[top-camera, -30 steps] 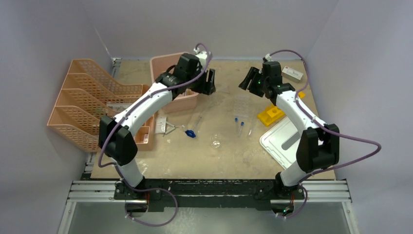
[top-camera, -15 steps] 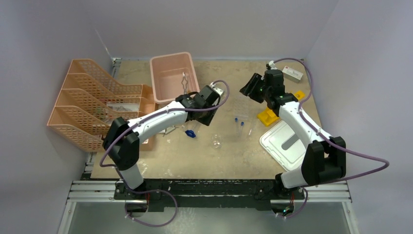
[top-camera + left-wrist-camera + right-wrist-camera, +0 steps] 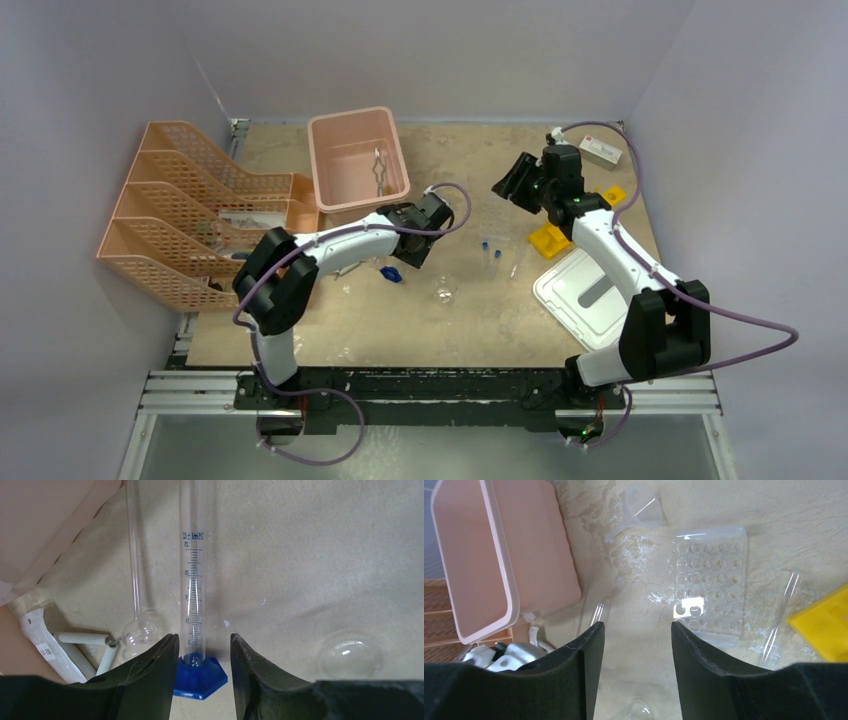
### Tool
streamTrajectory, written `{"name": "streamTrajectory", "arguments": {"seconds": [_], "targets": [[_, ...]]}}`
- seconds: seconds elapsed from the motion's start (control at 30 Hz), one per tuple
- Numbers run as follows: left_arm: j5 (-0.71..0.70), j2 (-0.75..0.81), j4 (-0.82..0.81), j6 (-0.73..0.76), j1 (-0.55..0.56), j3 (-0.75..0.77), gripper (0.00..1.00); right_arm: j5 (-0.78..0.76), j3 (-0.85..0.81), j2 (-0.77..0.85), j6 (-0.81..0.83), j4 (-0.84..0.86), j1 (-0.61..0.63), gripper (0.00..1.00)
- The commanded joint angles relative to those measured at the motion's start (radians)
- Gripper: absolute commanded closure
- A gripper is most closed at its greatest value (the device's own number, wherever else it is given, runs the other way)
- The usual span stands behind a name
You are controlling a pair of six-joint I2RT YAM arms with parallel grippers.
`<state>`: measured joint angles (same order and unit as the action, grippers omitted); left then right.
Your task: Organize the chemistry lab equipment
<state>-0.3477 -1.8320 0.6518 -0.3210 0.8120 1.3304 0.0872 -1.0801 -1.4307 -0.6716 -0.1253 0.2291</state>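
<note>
A clear graduated cylinder [image 3: 194,580] with a blue hexagonal foot [image 3: 200,675] lies on the table. My left gripper [image 3: 202,642] stands open astride its lower end, the left finger close to the glass and a gap on the right. In the top view the left gripper [image 3: 415,245] sits low just above that blue foot [image 3: 391,273]. A round-bottomed glass flask [image 3: 137,630] lies left of the cylinder and a tiny glass beaker [image 3: 350,657] to the right. My right gripper [image 3: 636,630] hangs open and empty above the table, near the clear rack [image 3: 709,585]. Metal scissor-tongs [image 3: 378,168] lie in the pink bin [image 3: 330,185].
Two blue-capped tubes [image 3: 490,250] lie mid-table, the yellow rack [image 3: 553,238] and white lid [image 3: 590,295] to the right. Orange mesh trays [image 3: 190,215] fill the left side. A clear funnel [image 3: 641,505] lies beyond the rack. A white box [image 3: 600,150] sits far right.
My left arm swung from over the pink bin down to the cylinder, and its jaws narrowed. The tongs now show inside the bin. The right gripper barely moved.
</note>
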Motion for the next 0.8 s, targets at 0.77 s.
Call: {"name": "streamTrajectory", "arguments": {"seconds": [0.77], "targets": [[-0.04,-0.064,-0.131,-0.043,-0.007,0.048,0.79,-0.039,-0.073,0.025,0.079,0.006,0.002,0.46]]}}
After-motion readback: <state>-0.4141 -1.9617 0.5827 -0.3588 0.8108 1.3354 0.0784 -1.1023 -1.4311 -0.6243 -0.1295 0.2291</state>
